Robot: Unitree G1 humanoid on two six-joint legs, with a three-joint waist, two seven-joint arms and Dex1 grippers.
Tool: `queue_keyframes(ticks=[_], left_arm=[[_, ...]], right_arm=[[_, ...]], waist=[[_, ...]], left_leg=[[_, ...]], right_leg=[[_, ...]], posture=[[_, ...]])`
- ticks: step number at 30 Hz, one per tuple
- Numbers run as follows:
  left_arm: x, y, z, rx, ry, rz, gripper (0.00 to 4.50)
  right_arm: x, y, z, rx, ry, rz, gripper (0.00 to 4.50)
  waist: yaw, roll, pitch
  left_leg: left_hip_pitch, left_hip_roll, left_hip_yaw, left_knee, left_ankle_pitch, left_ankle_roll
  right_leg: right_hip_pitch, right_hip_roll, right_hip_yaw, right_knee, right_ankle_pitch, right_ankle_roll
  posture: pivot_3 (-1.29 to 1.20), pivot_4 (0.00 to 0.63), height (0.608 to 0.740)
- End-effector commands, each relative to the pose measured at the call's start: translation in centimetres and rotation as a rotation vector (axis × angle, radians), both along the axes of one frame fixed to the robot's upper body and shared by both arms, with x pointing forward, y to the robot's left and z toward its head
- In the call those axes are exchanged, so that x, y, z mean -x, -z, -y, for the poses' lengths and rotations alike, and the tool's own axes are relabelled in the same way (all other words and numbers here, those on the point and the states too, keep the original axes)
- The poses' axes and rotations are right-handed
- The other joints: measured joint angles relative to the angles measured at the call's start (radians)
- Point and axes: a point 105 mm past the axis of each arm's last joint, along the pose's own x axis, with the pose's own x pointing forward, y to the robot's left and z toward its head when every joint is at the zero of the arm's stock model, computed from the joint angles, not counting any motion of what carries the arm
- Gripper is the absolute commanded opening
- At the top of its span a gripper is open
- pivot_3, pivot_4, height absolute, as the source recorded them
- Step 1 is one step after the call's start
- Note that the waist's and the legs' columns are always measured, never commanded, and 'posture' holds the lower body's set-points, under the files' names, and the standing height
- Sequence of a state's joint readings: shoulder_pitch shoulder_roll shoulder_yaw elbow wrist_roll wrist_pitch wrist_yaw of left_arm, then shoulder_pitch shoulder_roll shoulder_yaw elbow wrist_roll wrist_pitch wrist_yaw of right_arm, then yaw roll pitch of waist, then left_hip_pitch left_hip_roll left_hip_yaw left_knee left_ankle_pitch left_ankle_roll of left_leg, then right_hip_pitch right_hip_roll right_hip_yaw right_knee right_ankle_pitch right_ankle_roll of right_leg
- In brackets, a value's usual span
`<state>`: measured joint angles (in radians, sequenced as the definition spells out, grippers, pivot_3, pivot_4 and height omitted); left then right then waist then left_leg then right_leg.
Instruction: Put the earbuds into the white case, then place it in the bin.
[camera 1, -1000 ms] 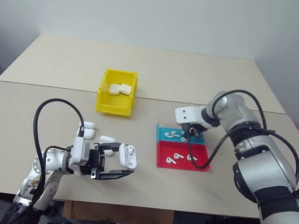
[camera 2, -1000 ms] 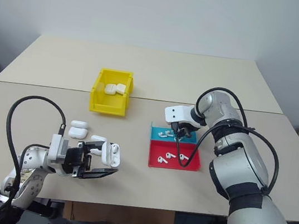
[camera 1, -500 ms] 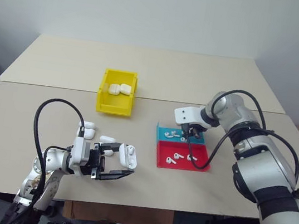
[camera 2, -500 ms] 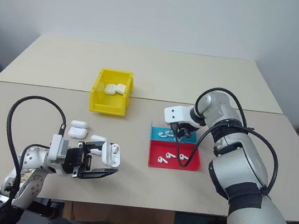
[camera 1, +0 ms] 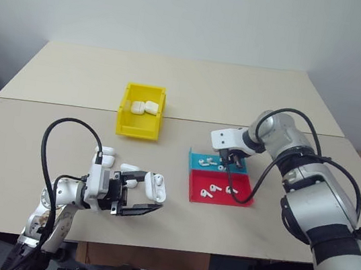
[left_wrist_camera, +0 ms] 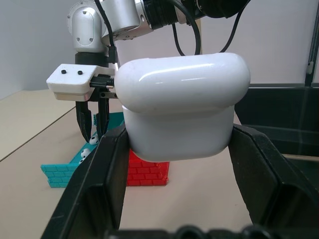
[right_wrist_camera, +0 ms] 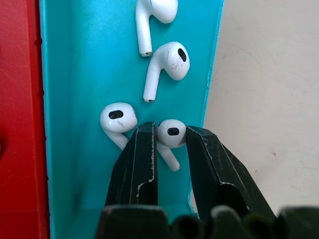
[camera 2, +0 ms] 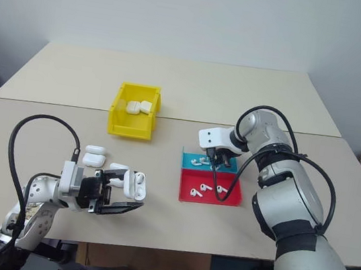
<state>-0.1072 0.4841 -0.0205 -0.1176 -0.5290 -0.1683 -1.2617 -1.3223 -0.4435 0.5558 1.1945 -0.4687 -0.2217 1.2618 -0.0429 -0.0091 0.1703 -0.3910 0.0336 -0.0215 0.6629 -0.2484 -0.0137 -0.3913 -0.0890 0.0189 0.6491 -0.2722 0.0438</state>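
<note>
No readable text, labels, brands, numbers or signs on any surface.

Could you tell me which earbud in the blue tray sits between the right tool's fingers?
The earbud nearest the blue tray's outer wall; the others lie clear.

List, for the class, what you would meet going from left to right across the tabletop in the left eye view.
Left gripper shut on an open white case → yellow bin holding cases → blue tray with earbuds, the red tray in front of it → right gripper lowered into the blue tray.
</note>
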Motion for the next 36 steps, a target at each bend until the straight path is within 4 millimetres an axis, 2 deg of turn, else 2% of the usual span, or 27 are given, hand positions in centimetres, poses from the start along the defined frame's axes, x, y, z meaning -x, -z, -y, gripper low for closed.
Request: queue_keyframes(ticks=[1,5,13,16,20,24,27,29,31,36], left_arm=[[-0.1,-0.7,0.2,0.008,0.001,0.035,2.74],[-0.2,-0.7,0.3,0.013,0.004,0.038,2.74],[-0.7,-1.3,0.5,0.044,0.011,0.043,2.74],[-1.2,-1.8,0.6,0.06,0.01,0.05,2.74],[-2.1,-3.0,1.0,0.105,-0.012,0.067,2.74],[-2.5,-4.7,0.8,0.164,-0.03,0.057,2.74],[-2.5,-5.4,1.2,0.19,-0.011,0.054,2.74],[-2.7,-5.6,1.9,0.203,0.005,0.044,2.74],[-2.7,-5.8,2.5,0.213,0.039,0.043,2.74],[-2.5,-6.5,2.9,0.219,0.111,0.036,2.74]], right_arm=[[-0.4,-1.7,-0.4,-0.022,-0.018,0.048,0.89],[-0.6,-2.4,-0.6,-0.049,-0.007,0.062,0.89],[-0.7,-6.1,-0.9,-0.178,0.007,0.116,0.89],[-0.9,-8.4,-0.7,-0.28,0.035,0.167,0.89],[-0.1,-12.8,-0.5,-0.538,0.076,0.232,0.89],[3.1,-18.1,0.3,-0.938,0.159,0.296,0.89],[6.6,-20.0,1.0,-1.196,0.159,0.33,0.89],[9.2,-20.3,1.7,-1.329,0.123,0.346,0.89],[11.4,-19.7,2.2,-1.419,0.087,0.347,0.89],[16.1,-17.1,1.5,-1.451,0.033,0.26,0.89]], waist=[[0.0,0.0,0.0],[0.0,0.0,0.0],[0.0,0.0,0.0],[0.002,0.0,0.0],[0.005,0.0,0.0],[0.017,0.0,0.0],[0.028,0.0,0.0],[0.031,0.0,0.0],[0.041,0.0,0.0],[0.039,0.0,0.0]], left_leg=[[0.0,0.0,0.0,0.0,0.0,0.0],[0.0,0.0,0.0,0.0,0.0,0.0],[0.0,0.0,0.0,0.0,0.0,0.0],[0.0,0.0,0.0,0.0,0.0,0.0],[-0.001,0.0,0.0,0.0,0.0,0.0],[-0.002,0.0,-0.001,0.0,0.0,0.0],[-0.003,0.0,-0.002,-0.001,0.0,0.0],[-0.003,0.0,-0.002,-0.001,0.0,0.0],[-0.003,-0.001,-0.002,-0.001,0.0,0.0],[-0.002,-0.001,-0.002,0.0,0.001,-0.002]], right_leg=[[0.0,0.0,0.0,0.0,0.0,0.0],[0.0,0.0,0.0,0.0,0.0,0.0],[0.0,0.0,0.0,0.0,0.0,0.0],[0.0,0.0,0.0,0.0,0.0,0.0],[0.0,0.0,0.0,0.0,0.0,0.0],[0.0,0.0,-0.001,-0.001,0.0,0.0],[0.0,0.0,-0.002,-0.001,0.0,0.0],[0.0,-0.001,-0.002,-0.001,0.0,0.0],[0.001,-0.001,-0.003,-0.002,0.0,0.0],[0.002,-0.001,-0.003,-0.001,0.0,0.0]], posture=[[0.0,0.15,0.74],[0.0,0.15,0.74],[0.0,0.15,0.74],[0.0,0.15,0.74],[0.0,0.15,0.74],[0.0,0.15,0.74],[0.0,0.15,0.74],[0.0,0.15,0.74],[0.0,0.15,0.74],[0.0,0.15,0.74]])
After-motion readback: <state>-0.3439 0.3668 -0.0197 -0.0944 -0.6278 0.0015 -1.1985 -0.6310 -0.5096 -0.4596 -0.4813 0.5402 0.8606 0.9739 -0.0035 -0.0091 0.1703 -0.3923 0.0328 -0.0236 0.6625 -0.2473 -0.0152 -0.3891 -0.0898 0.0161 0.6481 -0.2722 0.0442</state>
